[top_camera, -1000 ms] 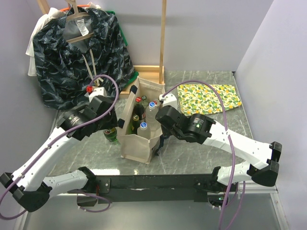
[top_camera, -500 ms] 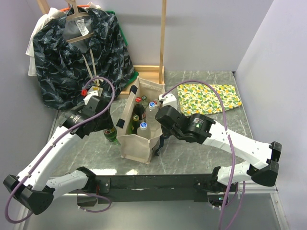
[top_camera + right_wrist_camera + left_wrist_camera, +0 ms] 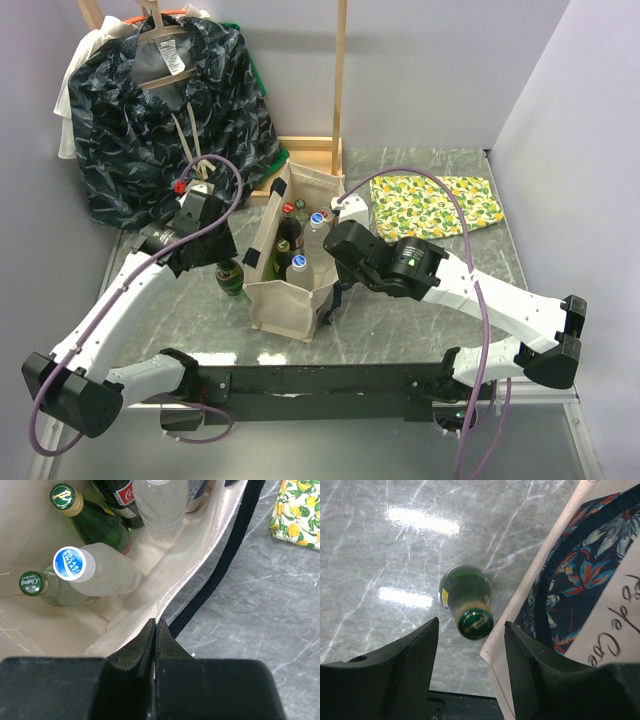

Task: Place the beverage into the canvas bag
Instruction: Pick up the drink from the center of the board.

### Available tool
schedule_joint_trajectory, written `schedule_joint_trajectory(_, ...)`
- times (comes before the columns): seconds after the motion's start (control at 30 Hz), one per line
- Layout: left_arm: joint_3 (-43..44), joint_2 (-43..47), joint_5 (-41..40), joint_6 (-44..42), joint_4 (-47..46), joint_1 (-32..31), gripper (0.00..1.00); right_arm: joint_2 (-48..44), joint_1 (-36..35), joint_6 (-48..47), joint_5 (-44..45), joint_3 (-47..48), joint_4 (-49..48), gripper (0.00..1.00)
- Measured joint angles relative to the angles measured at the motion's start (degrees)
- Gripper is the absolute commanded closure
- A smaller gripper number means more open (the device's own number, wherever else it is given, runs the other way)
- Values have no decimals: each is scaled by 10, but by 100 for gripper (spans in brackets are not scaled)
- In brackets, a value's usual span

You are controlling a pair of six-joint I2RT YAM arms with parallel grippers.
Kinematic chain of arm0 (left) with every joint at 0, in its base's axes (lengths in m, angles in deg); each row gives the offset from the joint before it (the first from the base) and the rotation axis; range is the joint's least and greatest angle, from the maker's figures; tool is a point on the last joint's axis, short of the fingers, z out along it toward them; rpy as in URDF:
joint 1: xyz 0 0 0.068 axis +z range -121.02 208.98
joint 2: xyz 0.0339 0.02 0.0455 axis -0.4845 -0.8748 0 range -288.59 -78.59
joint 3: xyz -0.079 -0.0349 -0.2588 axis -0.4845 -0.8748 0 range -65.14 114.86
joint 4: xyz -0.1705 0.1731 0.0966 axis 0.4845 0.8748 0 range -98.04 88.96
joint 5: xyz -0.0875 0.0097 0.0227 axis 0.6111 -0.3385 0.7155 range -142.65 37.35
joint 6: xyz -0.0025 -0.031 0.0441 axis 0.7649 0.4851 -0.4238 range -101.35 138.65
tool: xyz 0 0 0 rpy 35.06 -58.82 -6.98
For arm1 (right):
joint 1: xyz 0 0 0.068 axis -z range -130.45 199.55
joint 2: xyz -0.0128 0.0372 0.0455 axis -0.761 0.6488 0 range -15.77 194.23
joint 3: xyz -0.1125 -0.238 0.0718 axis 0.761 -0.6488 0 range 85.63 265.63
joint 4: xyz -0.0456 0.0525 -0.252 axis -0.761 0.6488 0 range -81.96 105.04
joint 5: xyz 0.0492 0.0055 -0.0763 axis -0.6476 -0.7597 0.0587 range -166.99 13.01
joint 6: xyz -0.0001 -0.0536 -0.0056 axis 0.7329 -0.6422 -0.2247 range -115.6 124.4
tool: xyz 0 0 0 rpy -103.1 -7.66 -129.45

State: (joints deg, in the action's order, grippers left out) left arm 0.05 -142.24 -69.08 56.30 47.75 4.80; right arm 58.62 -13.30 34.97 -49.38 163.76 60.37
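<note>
The beverage, a green glass bottle [image 3: 231, 277] with a green and gold cap [image 3: 475, 622], stands upright on the marble table just left of the canvas bag [image 3: 285, 300]. My left gripper [image 3: 471, 629] hovers open above it, the cap showing between the two fingers without touching either. The bag's beige rim [image 3: 555, 540] runs close by the right finger [image 3: 530, 670]. My right gripper [image 3: 156, 622] is shut on the bag's right rim [image 3: 200, 570], holding the mouth open. Inside lie several bottles, among them a Pocari Sweat bottle [image 3: 95, 567] and a Chang bottle [image 3: 45, 587].
A dark blue patterned garment [image 3: 170, 110] hangs on a wooden rack [image 3: 340, 80] at the back left. A lemon-print cloth [image 3: 435, 205] lies at the back right. The black base rail [image 3: 320, 385] runs along the near edge.
My left arm has swung right and back, bringing its wrist over the green bottle beside the bag, and its jaws have narrowed a little. The right arm and the bag have not moved.
</note>
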Motion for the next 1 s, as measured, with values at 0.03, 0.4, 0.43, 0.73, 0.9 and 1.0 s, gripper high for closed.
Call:
schedule_joint_trajectory(0.03,-2,-2,1,-3,-3,1,41,0,0,0,0,0,0,100)
schedule_joint_trajectory(0.4,-3,-21,3,-23,-19,9,51,4,0,0,2,4,0,100)
schedule_joint_trajectory(0.43,-3,-22,4,-23,-20,9,51,4,0,0,2,4,0,100)
schedule_joint_trajectory(0.73,-16,-27,16,-27,-28,11,51,5,0,0,2,5,0,100)
schedule_joint_trajectory(0.9,-23,-27,18,-30,-28,11,58,5,0,0,2,5,0,100)
schedule_joint_trajectory(1.0,-24,-27,21,-32,-31,11,72,5,0,0,2,5,0,100)
